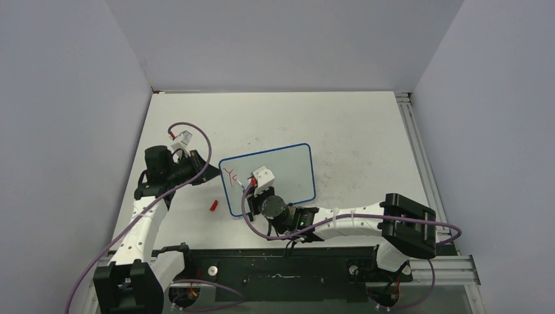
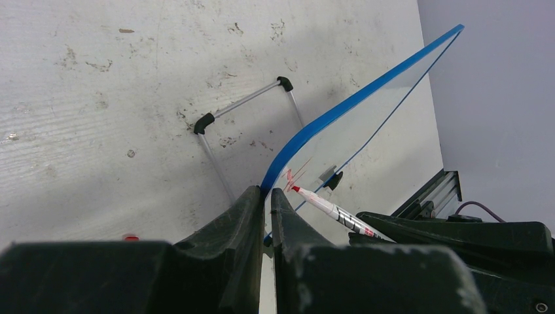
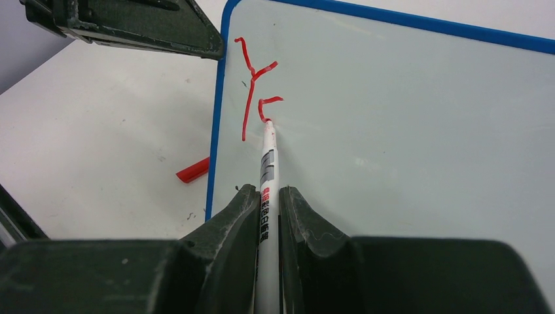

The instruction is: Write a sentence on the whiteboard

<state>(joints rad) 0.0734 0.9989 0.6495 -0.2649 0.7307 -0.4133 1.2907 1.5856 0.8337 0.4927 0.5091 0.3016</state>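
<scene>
- Red marker strokes, the beginning of the sentence point(image 3: 252, 85), sit in the upper left corner of the whiteboard point(image 3: 406, 131): a tall "Y" and, just right of it, a short hooked stroke that may be the start of a second letter.
- The whiteboard point(image 1: 288, 170) is a small glossy white panel with a thin blue rounded frame. It sits near the middle of the scuffed white table point(image 1: 353, 124), slightly left of centre, with its writing face towards the arms.
- The right gripper point(image 3: 268, 196) is clamped on a white marker point(image 3: 267, 176), which runs straight out between the two dark fingers. The marker's red tip touches the board at the bottom of the hooked stroke.
- Seen from above, the right arm reaches in from the lower right and lies low across the near part of the table, its wrist over the board's lower left area.
- The left gripper point(image 2: 267, 196) is closed on the board's left edge, with the blue frame pinched between its fingers.
- From the left wrist camera the board point(image 2: 366, 144) rises at a slant, and the marker point(image 2: 334, 210) and red strokes point(image 2: 292, 176) show on its face.
- A thin metal wire leg with black end caps point(image 2: 241, 106) rests on the table just behind the board.
- A small red cap point(image 1: 213, 205) lies on the table just left of the board's lower left corner.
</scene>
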